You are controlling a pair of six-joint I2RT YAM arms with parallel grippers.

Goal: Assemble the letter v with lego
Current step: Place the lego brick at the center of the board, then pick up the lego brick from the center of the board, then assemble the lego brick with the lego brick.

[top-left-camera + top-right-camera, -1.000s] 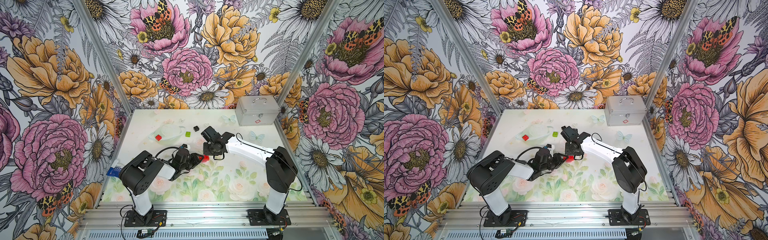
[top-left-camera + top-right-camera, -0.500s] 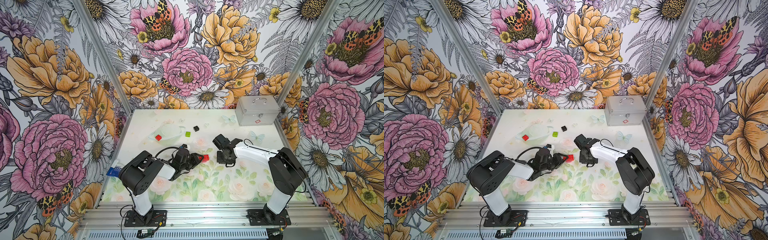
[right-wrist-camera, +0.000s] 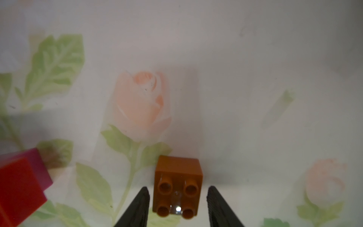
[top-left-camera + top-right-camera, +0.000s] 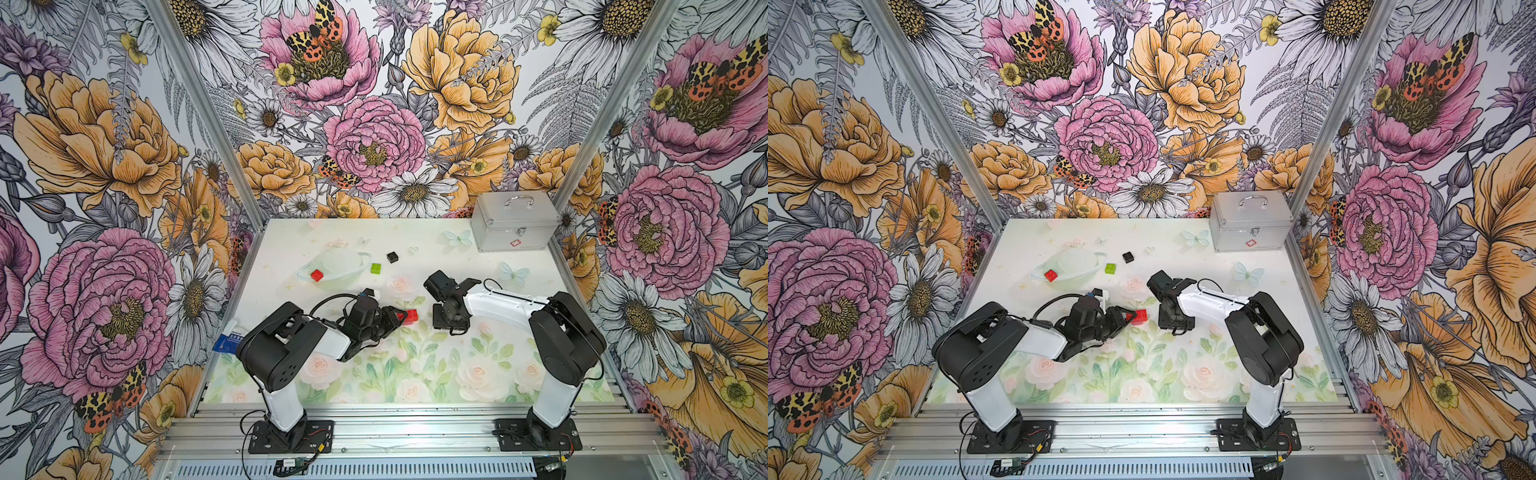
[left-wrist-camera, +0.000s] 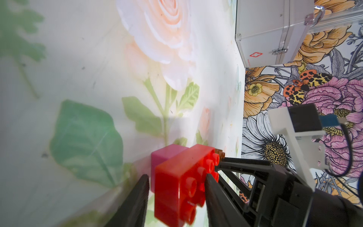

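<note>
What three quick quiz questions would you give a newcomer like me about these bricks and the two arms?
1. True or false: the right gripper is squeezing the orange-brown brick tight.
2. Which brick sits against the long red brick between the fingers of the left gripper? A: a blue one. B: the pink brick. C: a yellow one.
3. How many single bricks lie on the table beyond both arms?

Key
1. False: a gap shows on each side of it.
2. B.
3. Three: the small red brick, the lime-green brick and the black brick.
</note>
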